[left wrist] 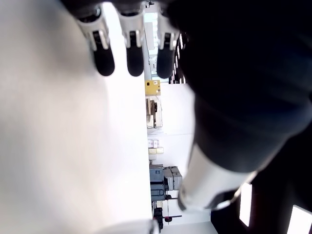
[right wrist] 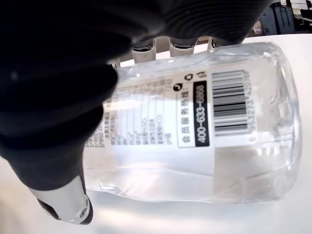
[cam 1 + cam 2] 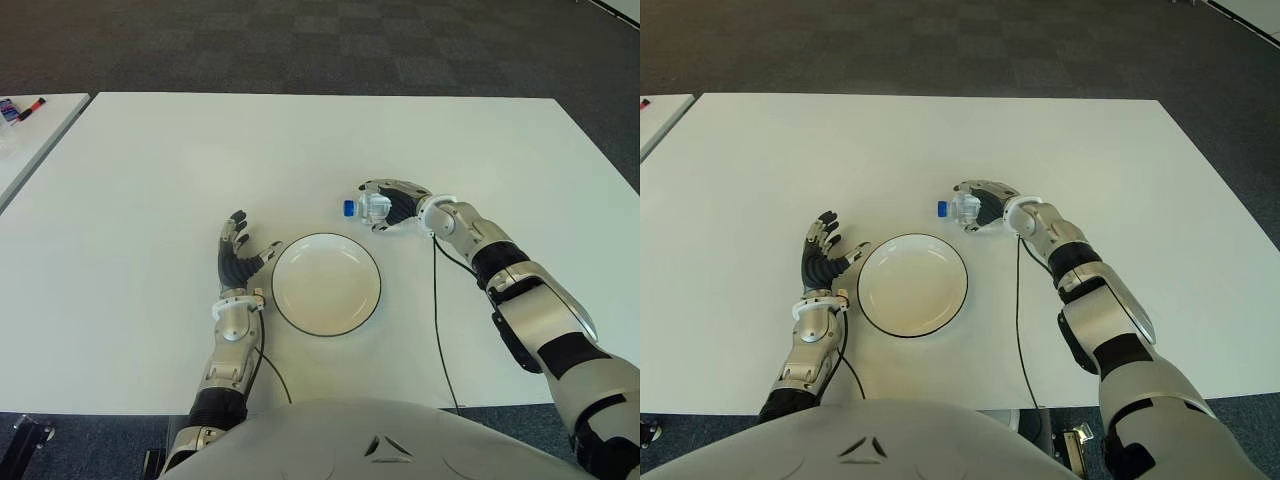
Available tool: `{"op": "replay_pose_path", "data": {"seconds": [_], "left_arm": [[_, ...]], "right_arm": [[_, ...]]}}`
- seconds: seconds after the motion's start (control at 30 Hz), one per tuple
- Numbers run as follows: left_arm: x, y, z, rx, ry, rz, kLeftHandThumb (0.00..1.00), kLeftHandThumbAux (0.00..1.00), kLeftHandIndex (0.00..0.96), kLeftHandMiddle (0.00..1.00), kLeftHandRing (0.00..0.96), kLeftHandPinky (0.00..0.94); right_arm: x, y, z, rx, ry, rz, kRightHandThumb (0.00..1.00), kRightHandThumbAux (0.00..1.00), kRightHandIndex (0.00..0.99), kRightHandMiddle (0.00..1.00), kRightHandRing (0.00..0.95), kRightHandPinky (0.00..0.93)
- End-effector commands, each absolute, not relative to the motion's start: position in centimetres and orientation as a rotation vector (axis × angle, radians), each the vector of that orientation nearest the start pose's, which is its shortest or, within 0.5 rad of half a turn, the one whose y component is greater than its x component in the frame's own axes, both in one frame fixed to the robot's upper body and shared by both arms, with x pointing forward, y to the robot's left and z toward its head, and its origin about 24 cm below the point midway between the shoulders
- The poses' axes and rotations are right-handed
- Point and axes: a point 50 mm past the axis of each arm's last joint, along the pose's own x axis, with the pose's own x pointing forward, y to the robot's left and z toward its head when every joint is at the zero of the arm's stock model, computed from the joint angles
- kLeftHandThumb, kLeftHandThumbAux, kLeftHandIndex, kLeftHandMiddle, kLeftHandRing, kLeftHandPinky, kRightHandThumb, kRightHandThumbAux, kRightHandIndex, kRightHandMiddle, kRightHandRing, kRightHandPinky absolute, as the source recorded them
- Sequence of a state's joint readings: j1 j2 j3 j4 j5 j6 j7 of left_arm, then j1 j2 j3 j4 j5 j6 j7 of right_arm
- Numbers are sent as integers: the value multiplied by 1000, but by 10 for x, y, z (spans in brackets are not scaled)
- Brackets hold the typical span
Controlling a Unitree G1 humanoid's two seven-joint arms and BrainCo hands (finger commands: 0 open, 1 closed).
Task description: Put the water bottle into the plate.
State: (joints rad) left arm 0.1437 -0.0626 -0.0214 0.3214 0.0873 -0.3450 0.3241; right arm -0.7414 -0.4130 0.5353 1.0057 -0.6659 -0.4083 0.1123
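my right hand open around water bottle, beyond plate | left hand open beside plate; desk

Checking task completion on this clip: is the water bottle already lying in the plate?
No. The plate holds nothing, and the water bottle is beyond its far right rim, within the open right robot hand.

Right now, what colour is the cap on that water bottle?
Blue. The cap of the water bottle shows best in the left eye view, poking out of the right hand.
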Motion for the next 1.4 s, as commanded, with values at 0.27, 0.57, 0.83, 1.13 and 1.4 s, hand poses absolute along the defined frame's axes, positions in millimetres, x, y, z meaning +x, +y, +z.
{"op": "replay_pose_path", "data": {"seconds": [0.27, 0.57, 0.83, 1.13, 1.4], "left_arm": [[198, 140, -36, 9, 162, 310, 0, 960, 155, 151, 139, 160], [198, 141, -37, 9, 171, 308, 0, 955, 157, 153, 138, 161], [198, 142, -36, 1, 164, 311, 0, 958, 159, 154, 141, 166], [198, 143, -36, 2, 160, 310, 0, 963, 159, 155, 141, 163], [198, 144, -36, 1, 160, 312, 0, 966, 161, 156, 141, 162]], "right_arm": [[348, -159, 29, -1368, 55, 674, 146, 764, 0, 0, 0, 53], [347, -163, 29, -1377, 49, 649, 140, 749, 0, 0, 0, 50], [347, -165, 30, -1367, 47, 631, 146, 738, 0, 0, 0, 48], [347, -168, 30, -1367, 52, 612, 133, 728, 0, 0, 0, 42], [348, -170, 32, -1364, 54, 601, 132, 723, 0, 0, 0, 43]]}}
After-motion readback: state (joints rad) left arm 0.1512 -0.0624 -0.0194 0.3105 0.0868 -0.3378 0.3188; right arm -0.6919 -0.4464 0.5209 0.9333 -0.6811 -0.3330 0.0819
